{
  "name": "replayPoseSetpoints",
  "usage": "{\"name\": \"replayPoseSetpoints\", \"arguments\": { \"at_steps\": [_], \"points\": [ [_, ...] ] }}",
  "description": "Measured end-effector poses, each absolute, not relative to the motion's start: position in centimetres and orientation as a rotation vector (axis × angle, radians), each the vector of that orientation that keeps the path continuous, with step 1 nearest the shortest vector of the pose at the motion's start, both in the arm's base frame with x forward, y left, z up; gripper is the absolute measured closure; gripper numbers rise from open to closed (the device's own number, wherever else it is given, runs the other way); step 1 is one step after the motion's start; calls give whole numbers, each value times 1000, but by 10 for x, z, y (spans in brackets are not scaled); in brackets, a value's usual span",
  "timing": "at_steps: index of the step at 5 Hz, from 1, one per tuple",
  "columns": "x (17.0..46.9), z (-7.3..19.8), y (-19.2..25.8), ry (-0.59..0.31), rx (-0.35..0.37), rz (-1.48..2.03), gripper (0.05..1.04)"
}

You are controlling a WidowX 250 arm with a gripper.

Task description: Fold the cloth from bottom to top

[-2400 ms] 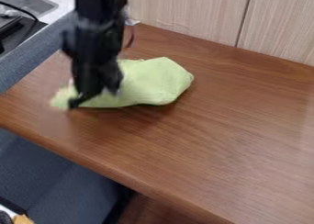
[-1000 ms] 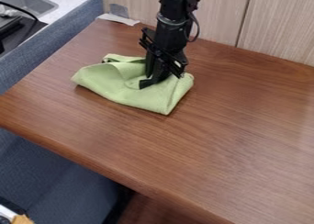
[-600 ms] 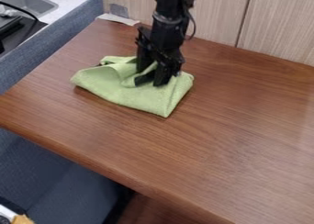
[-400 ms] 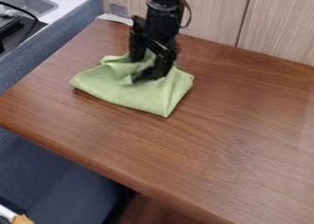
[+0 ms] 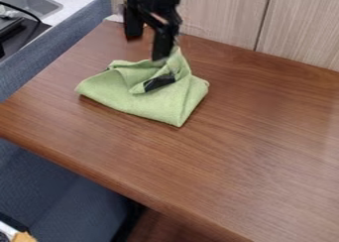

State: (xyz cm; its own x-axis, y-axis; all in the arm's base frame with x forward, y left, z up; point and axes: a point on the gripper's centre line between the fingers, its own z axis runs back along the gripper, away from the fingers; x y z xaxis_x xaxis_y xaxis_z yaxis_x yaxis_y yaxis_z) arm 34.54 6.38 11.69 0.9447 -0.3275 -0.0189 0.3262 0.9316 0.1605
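The black gripper [image 5: 146, 48] hangs above the back part of the cloth with its two fingers spread apart. Below it on the wooden table lies the light green cloth [image 5: 149, 104], bunched and partly folded over itself. A pointed part of the cloth stands up at the back right, close by the right fingertip; whether they touch I cannot tell. In the middle of the folds a small black patch [image 5: 159, 82] shows. The cloth's front corner points toward the table's front edge.
The brown table [image 5: 232, 151] extends to the right and front of the cloth. A pale wood-grain panel [image 5: 218, 13] stands along the back. A whitish scrap lies at the back left corner, with a metal sink [image 5: 33, 2] beyond the blue-grey side.
From the cloth, the gripper has moved back, and its fingers are apart. The cloth's back right part has come up into a point. Earlier the gripper had moved right from the cloth's left end.
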Motion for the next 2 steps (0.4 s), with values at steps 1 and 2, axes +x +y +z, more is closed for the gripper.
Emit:
{"name": "replayPoseSetpoints", "arguments": {
  "at_steps": [1,2],
  "points": [
    [335,137,74,-47,171,-303,82],
    [335,139,76,-57,174,-297,82]
  ]
}}
